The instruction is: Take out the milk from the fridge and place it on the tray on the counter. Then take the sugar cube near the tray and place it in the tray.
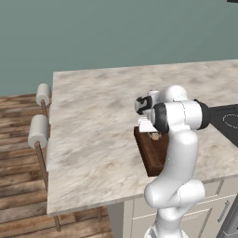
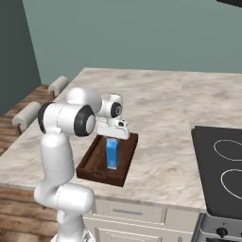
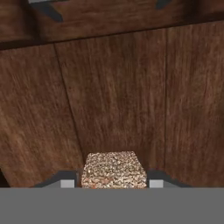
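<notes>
The dark brown wooden tray (image 2: pixel 88 166) lies on the marbled counter (image 1: pixel 93 116) near its front edge, also seen as the tray (image 1: pixel 148 155) behind my arm. The blue milk (image 2: pixel 112 154) carton stands upright in it. My gripper (image 2: pixel 112 137) hangs low over the tray, just above and beside the carton. In the hand view the speckled tan sugar cube (image 3: pixel 114 170) sits between the fingertips (image 3: pixel 68 183) over the tray floor. The tips stand close on either side, slightly parted from it. The cube (image 1: pixel 155 136) shows as a tan speck under the hand.
A black cooktop (image 2: pixel 222 165) is set into the counter to the right of the tray. Two stools with pale rolled cushions (image 1: pixel 39 130) stand at the counter's left edge. Broad bare stone lies left of and behind the tray.
</notes>
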